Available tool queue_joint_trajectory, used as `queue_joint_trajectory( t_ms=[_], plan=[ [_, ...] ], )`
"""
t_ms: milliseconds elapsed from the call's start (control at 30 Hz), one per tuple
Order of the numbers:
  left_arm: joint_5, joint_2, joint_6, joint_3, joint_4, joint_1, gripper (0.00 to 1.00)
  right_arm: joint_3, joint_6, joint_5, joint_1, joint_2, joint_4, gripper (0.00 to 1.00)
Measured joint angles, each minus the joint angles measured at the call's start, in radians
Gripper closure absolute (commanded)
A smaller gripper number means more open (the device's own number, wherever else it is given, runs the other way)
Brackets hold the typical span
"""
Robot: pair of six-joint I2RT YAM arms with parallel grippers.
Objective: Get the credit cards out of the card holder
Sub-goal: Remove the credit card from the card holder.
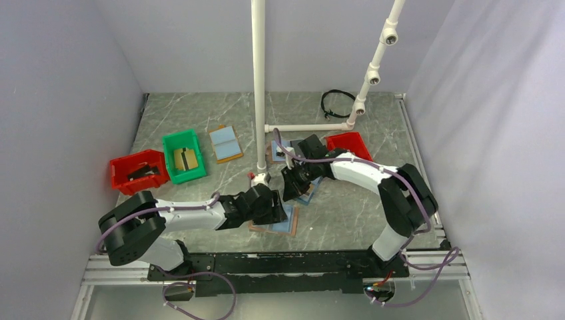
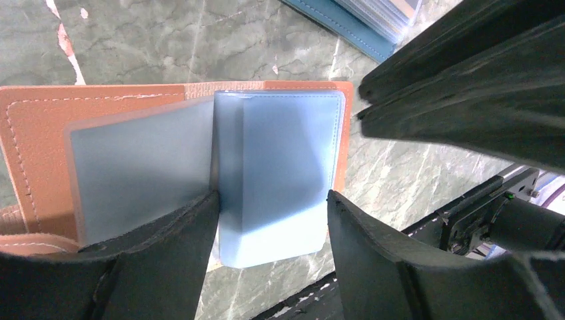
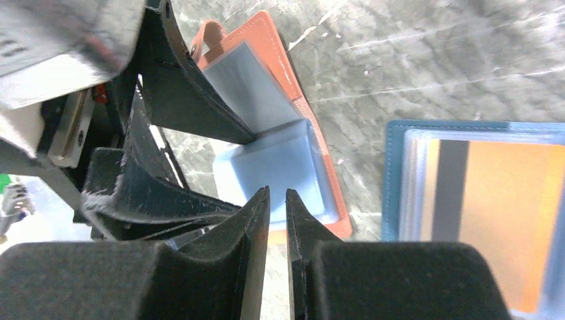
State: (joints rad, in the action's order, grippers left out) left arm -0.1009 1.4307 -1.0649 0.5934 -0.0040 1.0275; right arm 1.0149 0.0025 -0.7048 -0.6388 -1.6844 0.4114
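Holder (image 2: 40,133): left claw (image 2: 273,253) stood open astride sleeve (image 2: 280,153); right claw (image 3: 278,200) nearly shut, empty. Judged best: pin flat, pinch card edge.

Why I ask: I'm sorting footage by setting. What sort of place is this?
Probably a robotics lab test cell: plain pale walls box in a marble-patterned table, with a white pipe frame standing on it.
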Motion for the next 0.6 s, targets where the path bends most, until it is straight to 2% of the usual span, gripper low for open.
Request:
queue_joint_trajectory(
  t_ms=[200, 600],
  plan=[
    [-0.018, -0.004, 0.016, 0.004, -0.001, 0.015, 0.26, 0.0, -0.089, 0.072, 0.008, 0.048, 0.045, 0.83],
    [-0.018, 0.013, 0.033, 0.015, -0.002, 0.021, 0.23, 0.002, -0.116, 0.181, -0.018, -0.048, 0.089, 0.8]
  ],
)
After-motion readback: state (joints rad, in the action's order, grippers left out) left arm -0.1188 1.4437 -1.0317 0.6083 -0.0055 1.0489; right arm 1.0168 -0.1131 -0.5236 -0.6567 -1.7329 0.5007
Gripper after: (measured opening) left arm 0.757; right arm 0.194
